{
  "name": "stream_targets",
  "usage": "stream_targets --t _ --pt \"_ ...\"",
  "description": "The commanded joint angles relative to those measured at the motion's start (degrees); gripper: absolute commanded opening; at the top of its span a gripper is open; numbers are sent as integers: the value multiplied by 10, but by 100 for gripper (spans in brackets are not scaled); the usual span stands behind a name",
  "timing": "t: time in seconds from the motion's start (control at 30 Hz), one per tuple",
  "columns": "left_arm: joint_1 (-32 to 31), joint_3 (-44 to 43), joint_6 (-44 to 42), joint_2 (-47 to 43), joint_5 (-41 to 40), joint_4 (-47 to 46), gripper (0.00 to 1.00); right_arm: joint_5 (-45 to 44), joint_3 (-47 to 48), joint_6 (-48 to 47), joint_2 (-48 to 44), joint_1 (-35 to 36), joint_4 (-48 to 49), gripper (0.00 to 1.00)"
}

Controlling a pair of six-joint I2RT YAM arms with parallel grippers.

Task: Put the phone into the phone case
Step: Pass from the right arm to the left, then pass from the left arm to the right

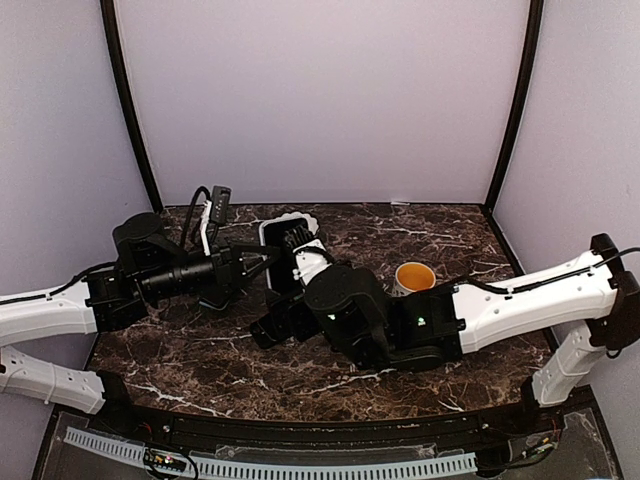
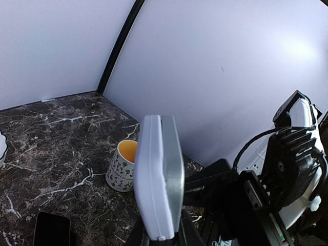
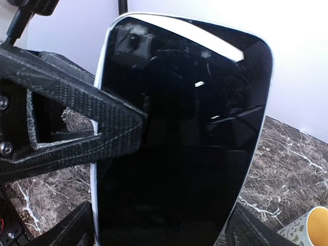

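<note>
The phone (image 3: pixel 179 143) is off the table, standing on end in the middle of the workspace between the two arms. It fills the right wrist view with its glossy black face and pale rim. In the left wrist view it shows edge-on at lower centre, a pale back beside a silver side.

The left gripper (image 2: pixel 159 238) is closed on the phone across its thickness. One of its black ribbed fingers (image 3: pixel 102 128) lies over the left part of the screen. That thin-way pinch probably keeps the phone's outline free, which would suit seating it in a case.

The right gripper (image 3: pixel 159 233) stands wide, with a finger at each lower corner of its own view flanking the phone's bottom end. I cannot tell whether its pads touch the edges or stand just clear, so it may be steadying the phone or letting go.

A dark flat slab (image 2: pixel 51 228) lies on the marble table (image 1: pixel 200 350) in the lower left corner of the left wrist view, cut by the frame. It may be the phone case, but nothing confirms it, and in the top view the arms cover that spot. A yellow-lined cup (image 1: pixel 414 277) stands right of centre, well apart from the phone.
</note>
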State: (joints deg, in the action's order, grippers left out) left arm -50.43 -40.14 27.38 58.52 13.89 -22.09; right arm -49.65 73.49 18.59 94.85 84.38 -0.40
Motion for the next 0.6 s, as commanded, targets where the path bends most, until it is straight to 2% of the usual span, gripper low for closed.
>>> stream_targets --t 0.0,0.1,0.17,0.2,0.27,0.47,0.57 --pt "0 -8 -50 -25 43 -5 0 57 -39 -55 -75 5 55 98" --pt "-2 -9 -83 -34 89 -9 0 159 -86 -88 -137 -11 56 99" --pt "-2 -9 -103 -42 122 -9 0 290 -118 -94 -185 -39 54 99" --pt "-3 -7 -114 -48 132 -12 0 383 -135 -93 -207 -55 58 99" --pt "-4 -2 -125 -57 168 -24 0 496 -163 -96 -242 -81 73 99" --pt "-11 5 -144 -71 252 -55 0 619 -168 -108 -270 -126 105 98" --pt "-19 2 -149 -71 273 -61 0 668 -162 -89 -258 -150 127 89"
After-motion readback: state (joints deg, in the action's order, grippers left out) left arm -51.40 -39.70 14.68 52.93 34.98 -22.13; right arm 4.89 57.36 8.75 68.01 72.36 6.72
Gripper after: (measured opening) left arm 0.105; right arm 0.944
